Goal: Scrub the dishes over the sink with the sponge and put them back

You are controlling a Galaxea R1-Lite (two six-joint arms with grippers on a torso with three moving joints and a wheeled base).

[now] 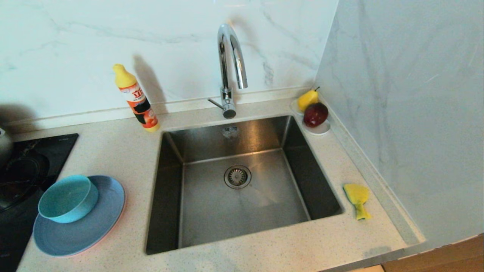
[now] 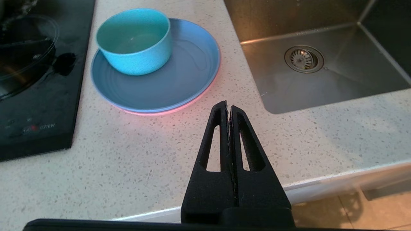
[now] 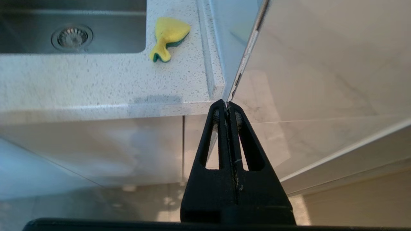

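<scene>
On the counter left of the sink (image 1: 242, 181) the bowl (image 1: 66, 198) is sitting in the blue plate (image 1: 87, 226), which is lying on the pink plate (image 2: 192, 104), only a thin pink rim peeking out underneath. Stack is sitting right beside the black cooktop (image 1: 22, 166); there's small print on its panel in the left wrist view but I can't read it properly. Soap bottle (image 1: 136, 100) at the back is leaning a bit, orange label with writing too small to make out. Sponge (image 1: 357, 198) is lying crumpled on the narrow strip between sink edge and right wall, pear (image 1: 307, 99) and apple (image 1: 315, 114) sitting on a saucer (image 1: 319, 130) in the back corner. Left gripper (image 2: 228, 104) is hanging over the front counter edge near the plates, fingers clenched on nothing. Right gripper (image 3: 227, 103) is hanging off the counter's front corner, also clenched on nothing. Basin's sitting wide open under the tap (image 1: 230, 60).
</scene>
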